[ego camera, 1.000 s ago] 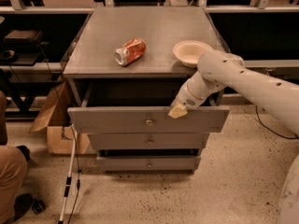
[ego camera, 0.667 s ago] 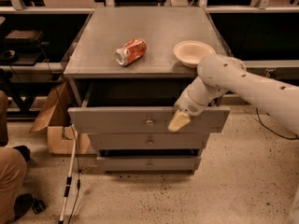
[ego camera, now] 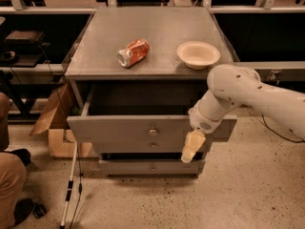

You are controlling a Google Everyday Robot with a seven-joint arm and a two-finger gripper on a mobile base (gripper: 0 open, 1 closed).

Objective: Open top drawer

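Trouser leg (ego camera: 10, 184) at lower-left edge; thin white stick (ego camera: 69, 184) lying on floor beside it. Gripper (ego camera: 187, 156) hangs tips-down in front of cabinet, right of knob (ego camera: 152, 132), over right end of top drawer (ego camera: 125, 130); jaws wide open, holding nothing. Top drawer pulled out from cabinet, inside dark. Two narrower drawers (ego camera: 151, 167) below, pushed in. Cardboard box (ego camera: 53, 130) left of cabinet. On cabinet top (ego camera: 143, 27): crushed can (ego camera: 133, 53) on side, pale bowl (ego camera: 198, 55) to right, well apart.
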